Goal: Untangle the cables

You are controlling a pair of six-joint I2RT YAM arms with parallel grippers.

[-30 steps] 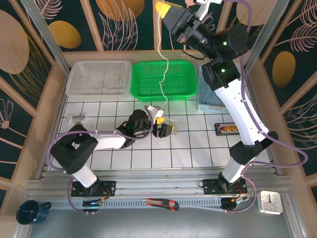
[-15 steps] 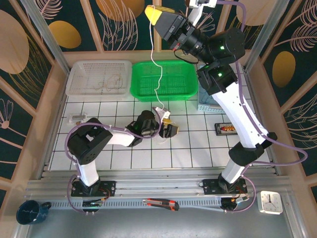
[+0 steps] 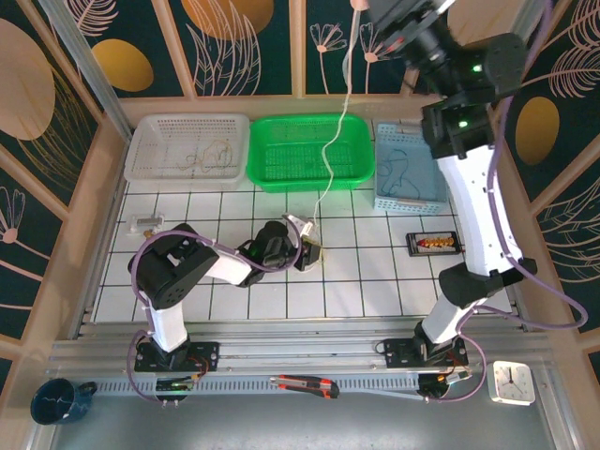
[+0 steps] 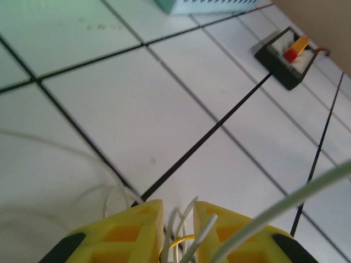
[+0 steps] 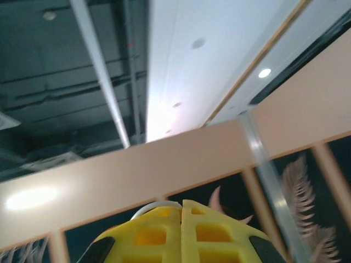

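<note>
Pinning clump of cables (image 4: 181,240) to tiled table (image 3: 375,281) with left gripper (image 4: 178,213), jaws narrow around white and yellow strands: anchor, likely. Holding white cord (image 3: 325,159) stretched high over green basket (image 3: 255,150), with right gripper (image 5: 182,205) clamped on it, presumably to draw it from knot.
</note>
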